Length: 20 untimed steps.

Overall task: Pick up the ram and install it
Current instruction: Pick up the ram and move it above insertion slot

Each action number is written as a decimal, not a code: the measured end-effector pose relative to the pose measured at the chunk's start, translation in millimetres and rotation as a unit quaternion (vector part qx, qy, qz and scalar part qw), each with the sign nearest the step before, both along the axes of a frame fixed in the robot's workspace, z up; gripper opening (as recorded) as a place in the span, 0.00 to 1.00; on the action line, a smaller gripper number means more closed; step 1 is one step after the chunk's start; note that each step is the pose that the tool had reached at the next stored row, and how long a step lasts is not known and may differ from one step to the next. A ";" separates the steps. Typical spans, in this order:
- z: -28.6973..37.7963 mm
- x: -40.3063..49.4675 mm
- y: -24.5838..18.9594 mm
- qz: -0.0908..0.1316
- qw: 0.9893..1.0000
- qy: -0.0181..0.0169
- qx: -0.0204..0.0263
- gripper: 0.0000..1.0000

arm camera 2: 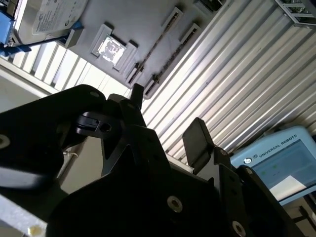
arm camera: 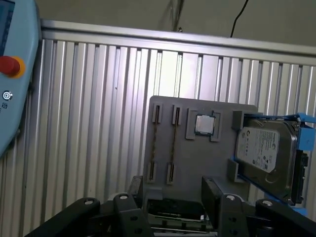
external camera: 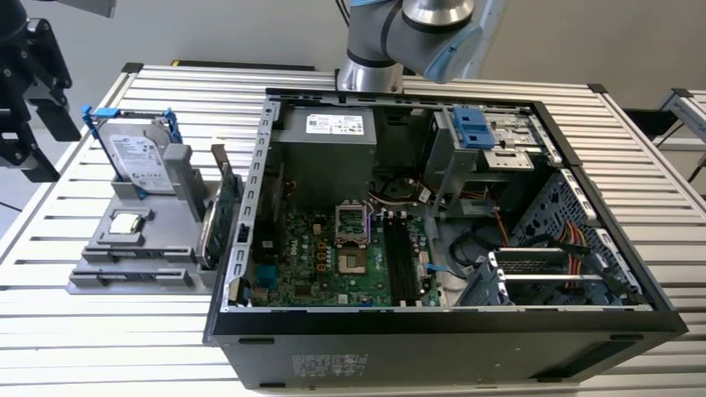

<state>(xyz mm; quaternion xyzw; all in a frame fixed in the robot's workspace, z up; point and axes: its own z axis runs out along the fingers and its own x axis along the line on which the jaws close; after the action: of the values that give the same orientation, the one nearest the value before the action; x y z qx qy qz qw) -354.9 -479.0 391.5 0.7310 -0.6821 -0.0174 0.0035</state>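
Two slim ram sticks stand on edge in the slots of a grey holder (arm camera: 197, 158). In the first wrist view they are thin lines, one (arm camera: 154, 143) beside the other (arm camera: 173, 145). The second wrist view shows them too (arm camera 2: 154, 49). My gripper (arm camera: 174, 190) hovers above the holder's near edge, well off the sticks, open with nothing between its black fingers (arm camera 2: 197, 140). In the exterior view the gripper (external camera: 28, 124) hangs at the far left, beside the holder (external camera: 132, 248). The open computer case (external camera: 441, 322) shows its motherboard with long dark memory slots (external camera: 398, 260).
On the holder there are also a silver hard drive in a blue frame (arm camera: 266, 153), a small square processor (arm camera: 205, 124) and a green card (external camera: 221, 223) standing at its case-side edge. A ribbed metal table (external camera: 111, 347) carries everything. A teach pendant (arm camera 2: 276, 168) lies off to the side.
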 end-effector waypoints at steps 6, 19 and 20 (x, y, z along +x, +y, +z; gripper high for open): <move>-4.1 0.0 0.0 -0.019 1.000 0.000 0.000 1.00; -14.2 0.0 0.6 -0.021 1.000 0.000 0.000 1.00; -14.7 0.0 0.6 -0.021 1.000 0.000 0.000 1.00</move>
<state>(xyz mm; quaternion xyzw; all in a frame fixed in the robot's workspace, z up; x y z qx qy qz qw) -354.9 -478.3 376.8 0.7167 -0.6971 -0.0173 0.0034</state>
